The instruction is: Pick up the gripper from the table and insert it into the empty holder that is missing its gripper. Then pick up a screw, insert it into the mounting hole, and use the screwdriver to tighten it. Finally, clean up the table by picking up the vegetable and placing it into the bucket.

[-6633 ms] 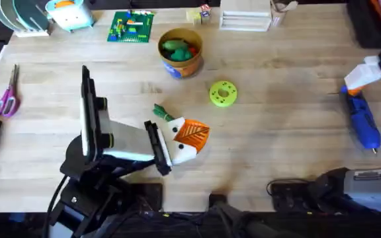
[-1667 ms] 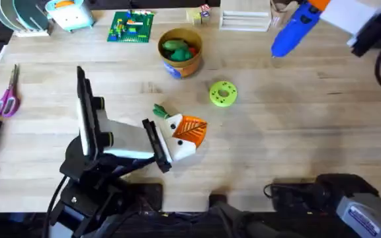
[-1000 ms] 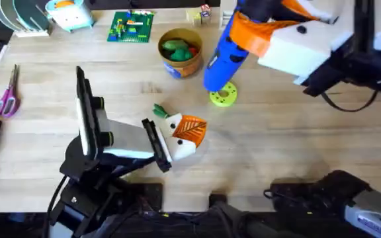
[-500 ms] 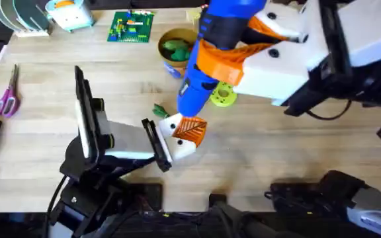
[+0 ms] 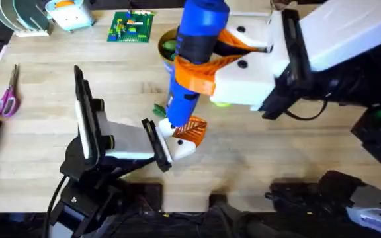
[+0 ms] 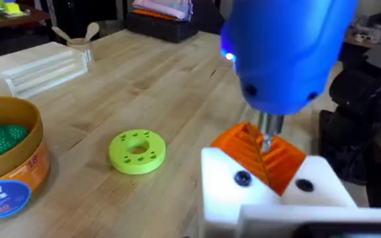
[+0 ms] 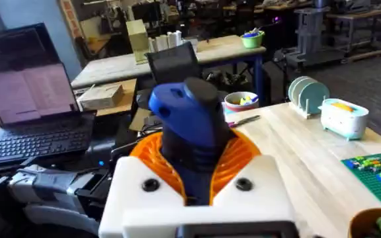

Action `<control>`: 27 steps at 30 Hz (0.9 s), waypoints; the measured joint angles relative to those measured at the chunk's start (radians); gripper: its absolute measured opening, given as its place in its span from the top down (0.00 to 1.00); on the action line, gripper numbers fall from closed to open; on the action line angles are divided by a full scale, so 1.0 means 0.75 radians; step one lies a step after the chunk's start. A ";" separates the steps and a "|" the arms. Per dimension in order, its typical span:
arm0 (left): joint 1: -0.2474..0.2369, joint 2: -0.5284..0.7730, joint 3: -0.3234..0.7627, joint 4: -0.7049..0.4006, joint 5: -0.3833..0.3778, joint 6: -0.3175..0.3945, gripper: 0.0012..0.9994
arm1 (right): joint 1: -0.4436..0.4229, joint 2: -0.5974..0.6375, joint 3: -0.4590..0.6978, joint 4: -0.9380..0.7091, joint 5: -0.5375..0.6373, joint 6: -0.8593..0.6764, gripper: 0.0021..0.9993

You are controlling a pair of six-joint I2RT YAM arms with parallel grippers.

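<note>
Holding: your right gripper (image 5: 200, 66) is clamped on the screwdriver (image 5: 194, 46), centre of the overhead view.
Axis: steep, slightly tilted; bit down, butt toward the camera.
Bit: your left wrist view shows it touching the orange gripper (image 6: 260, 153) in the white holder (image 6: 276, 198).
Left gripper (image 5: 185, 137): you cannot tell whether its fingers are apart.
Vegetable (image 5: 159, 110): just upper left of the holder.
Bucket (image 6: 8, 162): near the green disc (image 6: 137, 149).
Surface: pale wood table (image 5: 276, 152); workshop benches behind.
</note>
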 joint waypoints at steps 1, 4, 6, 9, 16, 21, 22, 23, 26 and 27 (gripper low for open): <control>0.000 0.000 0.000 0.000 0.000 0.000 1.00 | 0.003 0.005 0.000 0.001 0.000 0.000 0.87; 0.000 0.000 0.000 0.000 0.000 0.000 1.00 | 0.008 0.034 0.000 0.004 0.000 0.004 0.87; 0.000 0.000 0.000 0.000 0.000 0.000 1.00 | 0.008 0.059 0.000 0.016 0.000 0.004 0.87; 0.000 0.000 0.000 0.000 -0.001 0.000 1.00 | 0.008 0.087 0.000 0.039 0.000 0.004 0.88; 0.000 0.000 0.000 0.001 -0.001 0.000 1.00 | 0.008 0.095 0.000 0.098 -0.015 0.003 0.88; 0.000 0.000 0.000 0.000 -0.001 0.000 1.00 | 0.011 0.095 0.000 0.093 -0.066 0.003 0.88; 0.000 0.000 0.000 0.000 -0.001 0.000 1.00 | 0.014 0.095 0.000 0.092 -0.072 0.003 0.88; 0.000 0.000 0.000 0.000 -0.001 0.000 1.00 | 0.015 0.095 0.000 0.091 -0.077 0.003 0.88; 0.000 0.000 0.000 0.000 -0.001 0.000 1.00 | 0.018 0.095 0.000 0.091 -0.085 0.003 0.88; 0.000 0.000 0.000 0.000 -0.001 0.000 1.00 | 0.018 0.095 0.000 0.091 -0.086 0.003 0.88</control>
